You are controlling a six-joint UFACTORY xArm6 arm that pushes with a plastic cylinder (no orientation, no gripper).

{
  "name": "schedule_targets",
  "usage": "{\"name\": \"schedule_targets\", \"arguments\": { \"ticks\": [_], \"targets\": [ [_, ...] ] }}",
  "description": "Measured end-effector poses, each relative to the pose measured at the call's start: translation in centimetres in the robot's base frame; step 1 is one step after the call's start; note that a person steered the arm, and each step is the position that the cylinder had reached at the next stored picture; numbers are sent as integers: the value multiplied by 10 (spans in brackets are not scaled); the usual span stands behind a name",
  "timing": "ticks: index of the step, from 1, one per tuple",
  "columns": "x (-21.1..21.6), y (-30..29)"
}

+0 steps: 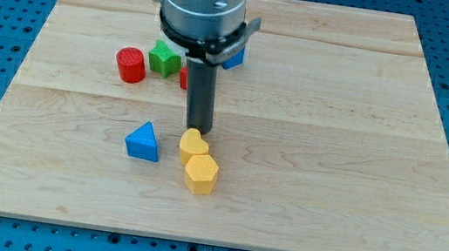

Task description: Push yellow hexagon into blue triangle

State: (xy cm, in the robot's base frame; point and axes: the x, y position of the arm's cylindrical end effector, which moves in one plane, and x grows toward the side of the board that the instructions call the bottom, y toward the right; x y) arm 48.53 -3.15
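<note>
The yellow hexagon [201,174] lies on the wooden board below the middle. A second yellow block [194,144], heart-like in shape, touches its upper left side. The blue triangle [144,141] lies to the view's left of both, a small gap away from the heart-like block. My tip [198,130] is just above the heart-like yellow block, at its top edge, above and slightly left of the hexagon.
A red cylinder [130,65] and a green star-like block [164,58] sit at the upper left. A red block [184,78] and a blue block [233,56] are partly hidden behind the arm. The board's [334,159] edges border a blue pegboard.
</note>
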Motion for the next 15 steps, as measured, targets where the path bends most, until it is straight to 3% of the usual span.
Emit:
{"name": "schedule_targets", "arguments": {
  "ticks": [1, 3, 4, 5, 6, 7, 8, 9, 10, 11, 12, 13, 14, 15],
  "targets": [
    [34, 13],
    [-19, 18],
    [-20, -64],
    [-11, -88],
    [20, -83],
    [23, -44],
    [16, -44],
    [37, -44],
    [7, -74],
    [-1, -62],
    [-43, 0],
    [-37, 87],
    [10, 151],
    [63, 175]
  ]
}}
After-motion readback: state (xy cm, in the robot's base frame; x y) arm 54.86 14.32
